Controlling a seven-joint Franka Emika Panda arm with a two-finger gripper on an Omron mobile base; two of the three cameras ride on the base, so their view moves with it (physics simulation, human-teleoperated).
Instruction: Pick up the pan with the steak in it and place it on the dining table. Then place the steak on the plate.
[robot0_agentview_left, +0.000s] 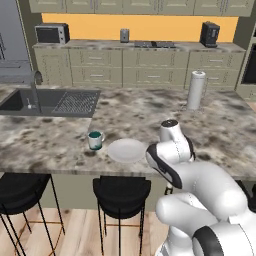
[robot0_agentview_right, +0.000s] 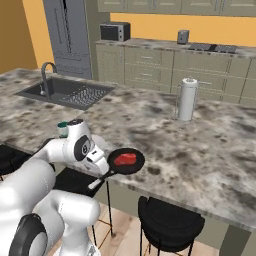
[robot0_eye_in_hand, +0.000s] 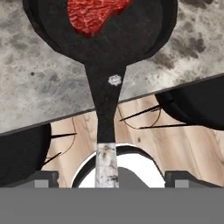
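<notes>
I see pan (robot0_agentview_right: 127, 161) w/ steak (robot0_agentview_right: 125, 159) on table (robot0_agentview_right: 200, 150) edge | gripper (robot0_eye_in_hand: 112, 177) fingers apart, straddling handle, no grip | plate (robot0_agentview_left: 127, 150) by mug (robot0_agentview_left: 95, 140)

A kitchen seen from behind a white robot arm (robot0_agentview_left: 200, 195), which rises from the lower right and bends toward a long dining table (robot0_agentview_left: 60, 137) with a speckled grey-brown marble top. On the table, near its front edge, a round pale plate (robot0_agentview_left: 127, 150) lies flat, with a small teal mug (robot0_agentview_left: 95, 140) just to its left. A white paper towel roll (robot0_agentview_left: 196, 90) stands upright farther back on the right. A dark sink (robot0_agentview_left: 50, 101) with a faucet sits at the far left. Two black stools (robot0_agentview_left: 121, 195) stand below the table edge.
</notes>
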